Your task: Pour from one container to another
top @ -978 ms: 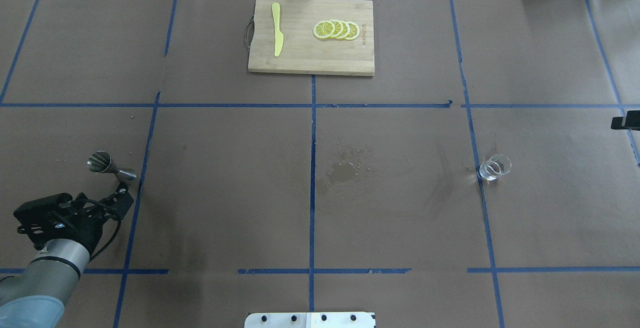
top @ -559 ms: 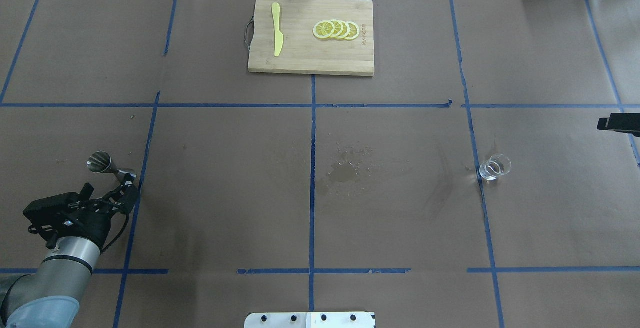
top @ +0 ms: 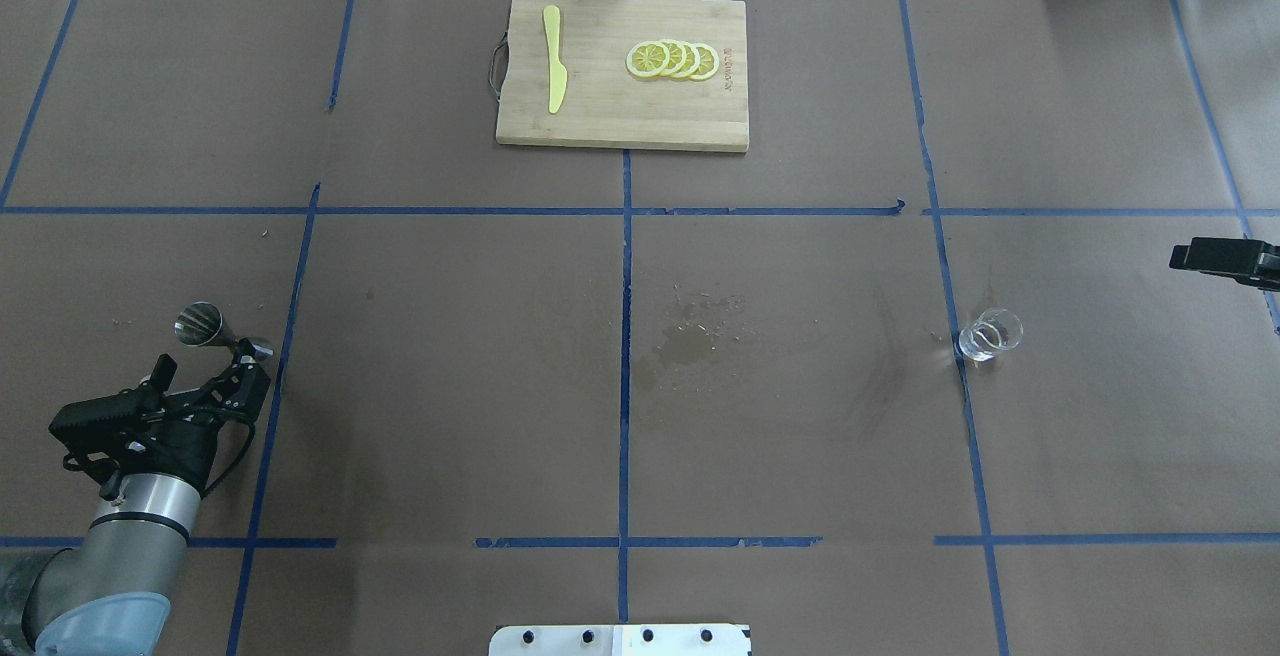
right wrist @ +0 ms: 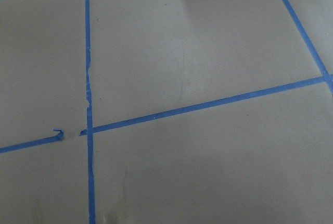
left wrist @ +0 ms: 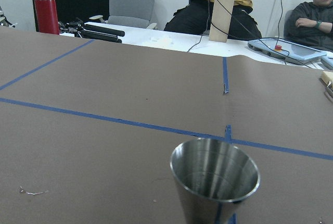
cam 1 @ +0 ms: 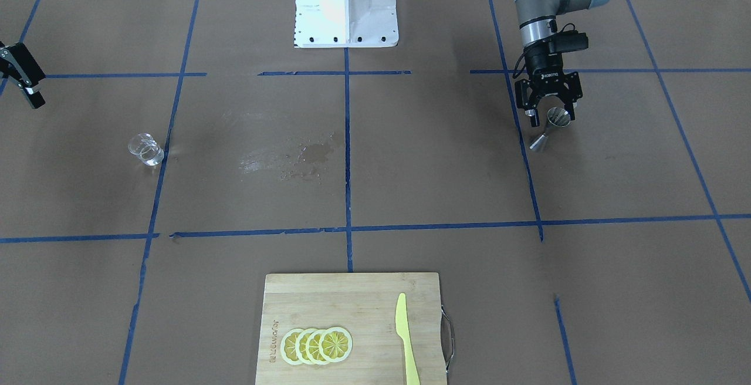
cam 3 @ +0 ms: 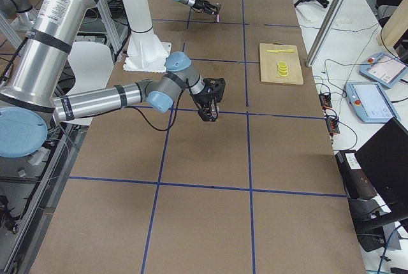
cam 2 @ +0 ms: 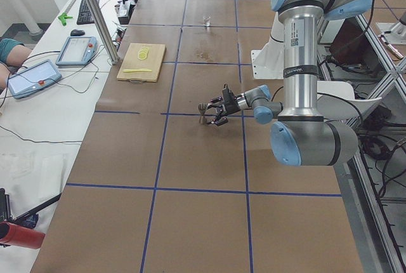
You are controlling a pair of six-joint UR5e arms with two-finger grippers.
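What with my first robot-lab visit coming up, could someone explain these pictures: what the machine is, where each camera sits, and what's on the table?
These are two robot arms at a paper-covered table marked with blue tape. Two pictures look down on it, one from behind the robot and one from across it. Two look along it from its ends, and two come from cameras on the wrists. The left claw stands open at the steel jigger, which shows at the bottom of the left wrist picture, and it grips nothing. The right claw shows whole in the picture from the right end, away from the glass cup; whether it is open I cannot tell. Farther off lies a cutting board with lemon slices and a yellow knife. Mid-table is a wet stain.
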